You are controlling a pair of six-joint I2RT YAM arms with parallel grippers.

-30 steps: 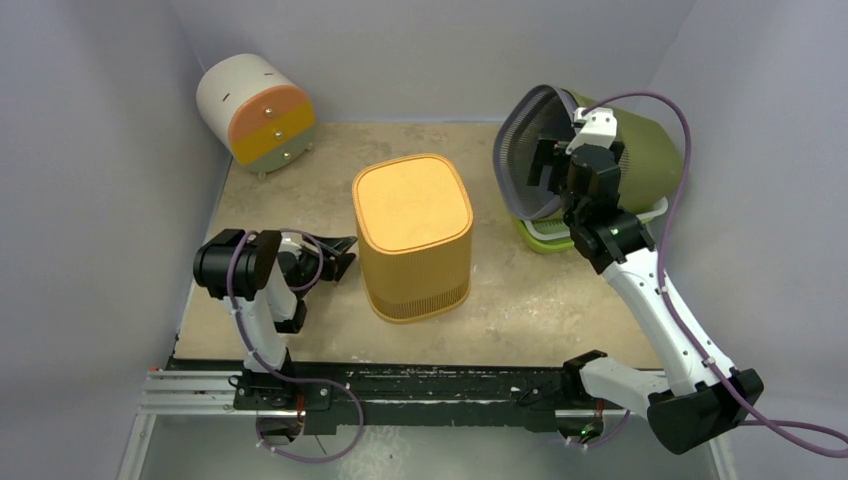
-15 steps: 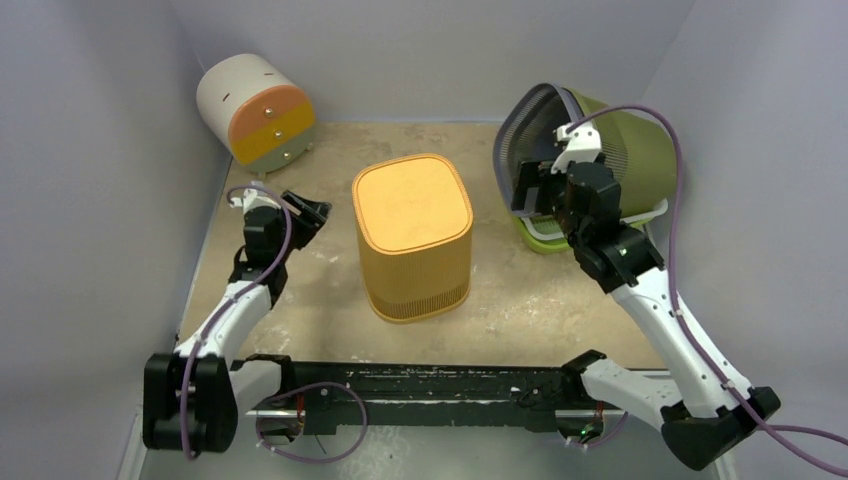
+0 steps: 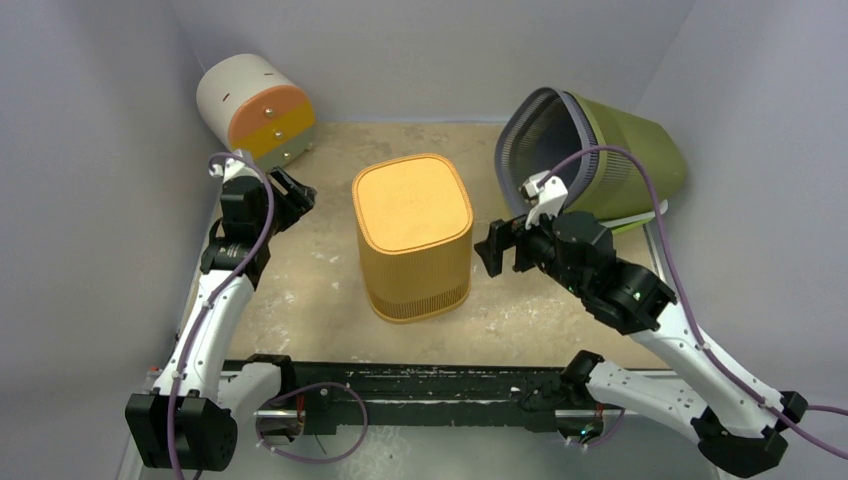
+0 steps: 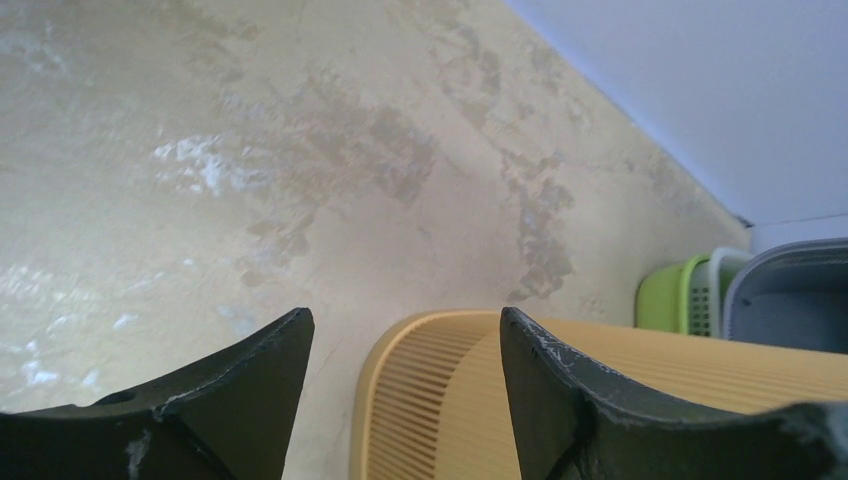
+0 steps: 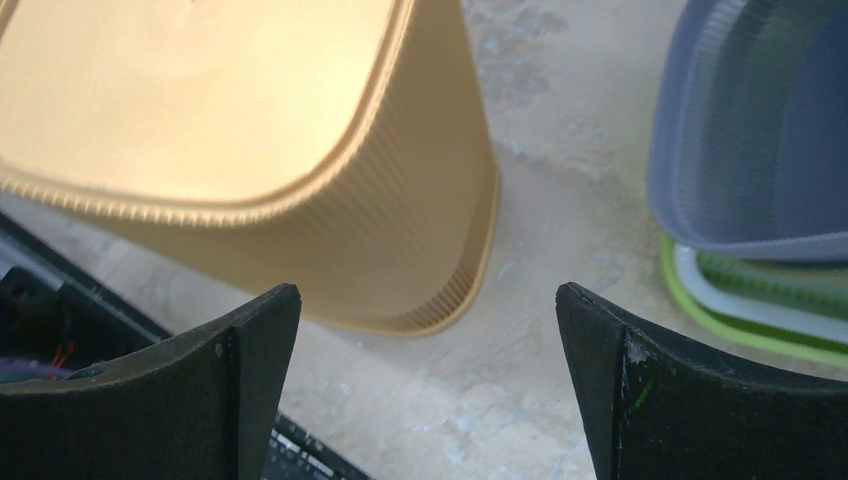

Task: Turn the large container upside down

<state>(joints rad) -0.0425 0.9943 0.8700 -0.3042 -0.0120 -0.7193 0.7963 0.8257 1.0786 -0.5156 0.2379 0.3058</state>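
Orange ribbed container [image 3: 412, 235] stands in the middle of the stone-patterned table [image 3: 310, 290], its closed flat face up and its flared rim down on the surface (so from where I stand it looks bottom-up). The left gripper [image 4: 405, 320] hangs off to the container's left, apart from it, fingers spread wide with nothing between them; its wrist camera catches the container's lower rim and side wall just beyond the tips. The right gripper [image 5: 428, 292] sits just beside the container's right wall, not touching it as far as I can see, jaws likewise gaping and empty. Behind the right arm an olive bin [image 3: 630, 150] with a grey inner shell lies on its side, mouth towards the container, propped on a lime-green basket [image 4: 668, 295]. In the back left corner rests a white drum [image 3: 235, 95] with an orange and yellow front.
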